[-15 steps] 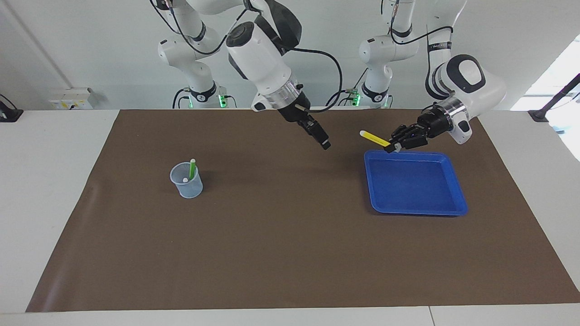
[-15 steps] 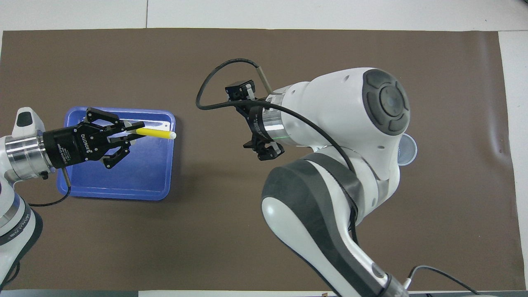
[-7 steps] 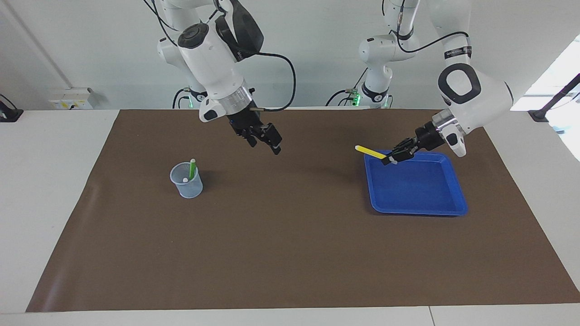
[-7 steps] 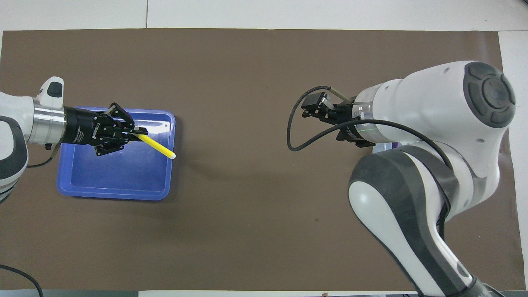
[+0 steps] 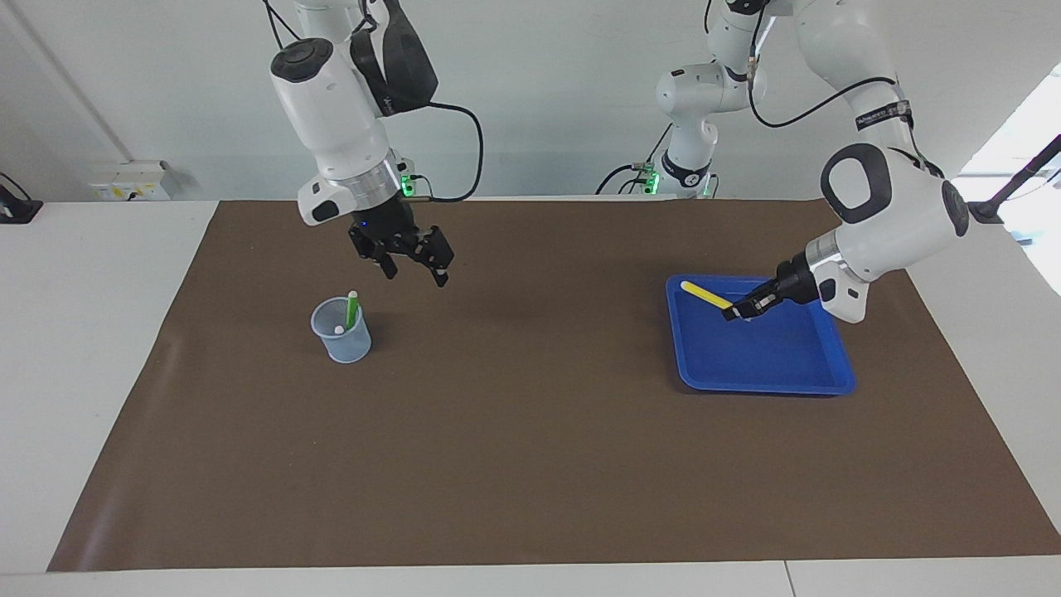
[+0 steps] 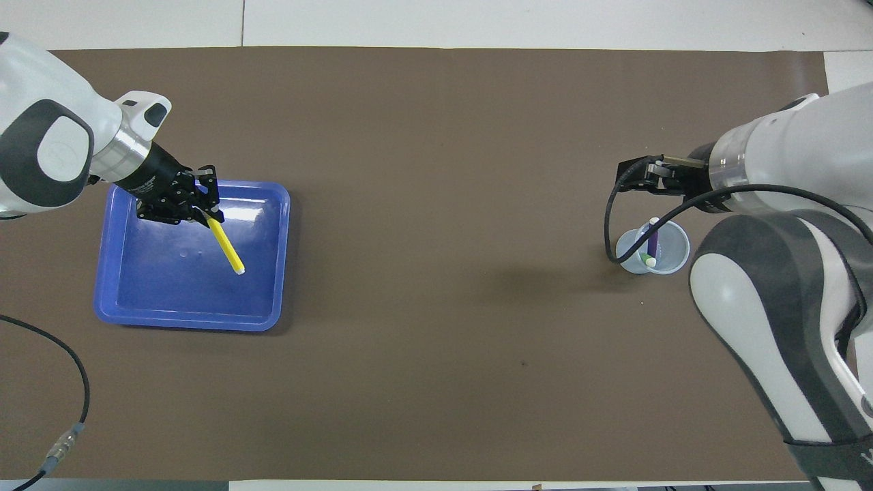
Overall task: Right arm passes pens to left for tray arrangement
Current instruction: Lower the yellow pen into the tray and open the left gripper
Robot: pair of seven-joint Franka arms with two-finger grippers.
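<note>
Nearest the robots, the right gripper (image 5: pixel 412 265) has swung back from mid-tabletop and now hangs, fingers spread and empty, over the tabletop just beside the translucent cup (image 5: pixel 341 331), likely lining up for the next pen. The left gripper (image 5: pixel 743 308), shut on the yellow pen (image 5: pixel 705 294), has dropped from the tray's edge to low over the blue tray (image 5: pixel 763 381), so 1 pen looks about to be laid down. The facing view shows how low the yellow pen hangs and the green pen (image 5: pixel 351 308) upright in the cup; only the overhead view shows the purple pen (image 6: pixel 651 241) there too.
</note>
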